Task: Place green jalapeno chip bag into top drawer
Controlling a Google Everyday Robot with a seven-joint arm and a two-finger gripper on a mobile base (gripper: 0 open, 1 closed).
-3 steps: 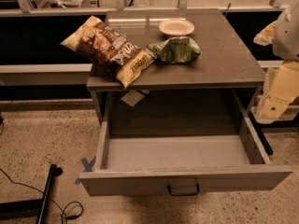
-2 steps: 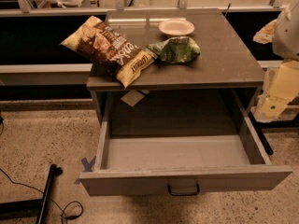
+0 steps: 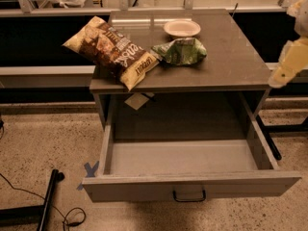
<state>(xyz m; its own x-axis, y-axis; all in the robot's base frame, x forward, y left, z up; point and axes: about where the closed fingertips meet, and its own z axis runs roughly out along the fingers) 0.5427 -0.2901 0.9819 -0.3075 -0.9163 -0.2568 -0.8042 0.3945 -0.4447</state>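
The green jalapeno chip bag [image 3: 182,51] lies crumpled on the grey table top [image 3: 231,61], between a white bowl and the larger brown-and-yellow chip bag [image 3: 111,51]. The top drawer [image 3: 192,185] is pulled wide open below the table, its inside bare, with the dark loop handle [image 3: 189,196] at the centre of the front panel. My gripper [image 3: 288,64] shows only as a pale yellow-white part at the right edge, beside the table's right side and well away from the green bag.
A white bowl [image 3: 182,28] stands behind the green bag. The brown bag overhangs the table's left front corner. A paper tag [image 3: 136,100] hangs under the table top. A black bar and cable [image 3: 48,206] lie on the floor at the left. Shelving runs behind.
The pale arm part at the right edge has moved farther back and a little to the right. The bags, bowl and drawer have not moved.
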